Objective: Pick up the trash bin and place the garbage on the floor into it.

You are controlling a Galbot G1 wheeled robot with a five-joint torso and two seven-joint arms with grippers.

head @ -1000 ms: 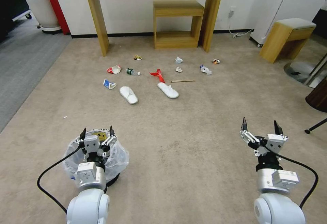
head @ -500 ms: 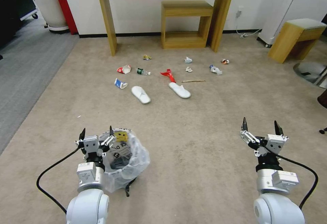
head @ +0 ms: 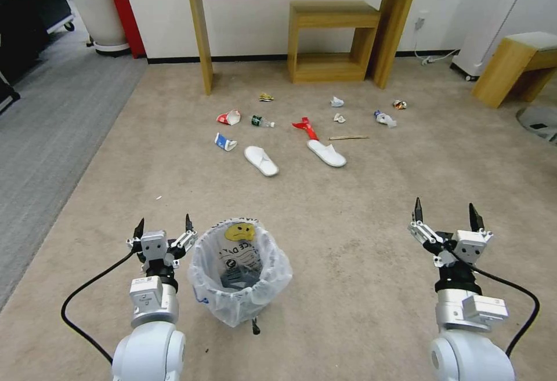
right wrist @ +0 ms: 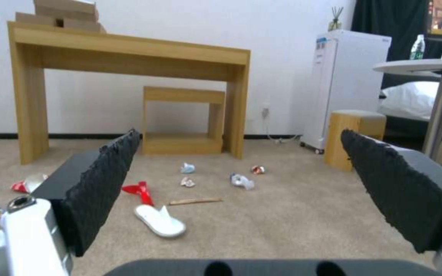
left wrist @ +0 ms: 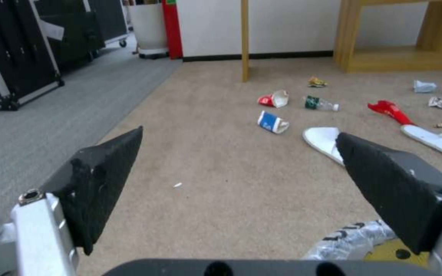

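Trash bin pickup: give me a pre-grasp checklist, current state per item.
1. Small round dark trash bin with crinkly clear liner standing upright on the carpet: ok.
2. Left gripper open and empty: ok.
3. Left gripper lined up on the bin rim: not ok; it sits beside the bin, on the robot's left of it, apart from the liner.
4. Right gripper open, empty, well off to the right: ok.
5. Bin has room inside: cannot tell; something dark lies at the bottom.
6. Garbage, slippers, crushed cups, wrapper and papers, lying on the floor ahead: ok.
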